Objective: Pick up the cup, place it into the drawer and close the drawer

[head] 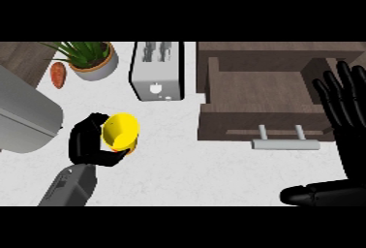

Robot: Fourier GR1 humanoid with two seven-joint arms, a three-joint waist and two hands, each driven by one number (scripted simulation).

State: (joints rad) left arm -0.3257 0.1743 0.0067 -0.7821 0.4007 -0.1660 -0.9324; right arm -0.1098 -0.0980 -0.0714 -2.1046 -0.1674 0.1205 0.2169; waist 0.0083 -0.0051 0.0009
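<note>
A yellow cup [121,130] is upright with its mouth facing up, held over the white counter at the left. My left hand [91,143] is curled round it from the left and below. The wooden drawer [214,77] stands pulled out at the upper right, its inside showing bare, with a silver handle [283,142] on its front. My right hand [344,109] stands open at the right edge, fingers straight and pointing up, over the drawer's right side.
A white toaster [157,70] stands just left of the drawer. A potted plant [89,56] and a reddish-orange object [58,75] lie at the back left. A large grey appliance [22,116] fills the left edge.
</note>
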